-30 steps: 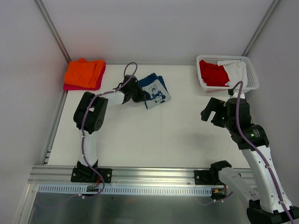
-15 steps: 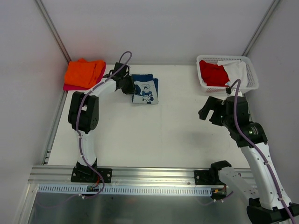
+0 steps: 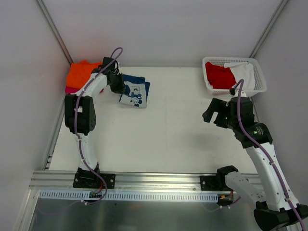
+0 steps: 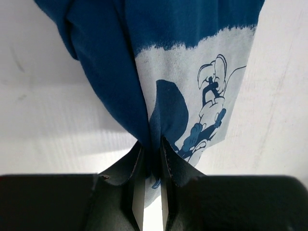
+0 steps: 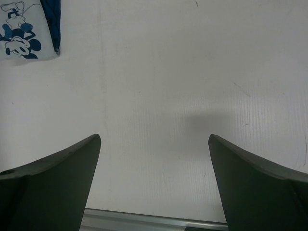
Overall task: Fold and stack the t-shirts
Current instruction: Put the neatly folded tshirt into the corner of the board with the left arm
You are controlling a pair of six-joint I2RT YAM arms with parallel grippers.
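The folded navy blue t-shirt [image 3: 134,91], with a pale cartoon print, lies at the back left of the table. My left gripper [image 3: 117,83] is shut on its left edge; in the left wrist view the blue cloth [image 4: 159,77] is pinched between the fingertips [image 4: 169,159]. The orange t-shirt [image 3: 83,73] lies folded on the magenta-pink one [image 3: 70,90] just left of the gripper. The red t-shirt [image 3: 219,75] and the white t-shirt [image 3: 243,72] lie in the basket. My right gripper [image 3: 214,111] is open and empty above bare table [image 5: 154,139]; a corner of the navy shirt [image 5: 26,29] shows there.
The white plastic lattice basket [image 3: 260,79] stands at the back right corner. Grey walls close the table on the left, back and right. A metal rail [image 3: 144,180] runs along the near edge by the arm bases.
My left gripper has dragged the navy t-shirt left across the back of the table, toward the orange stack. The right arm has shifted slightly left and back.
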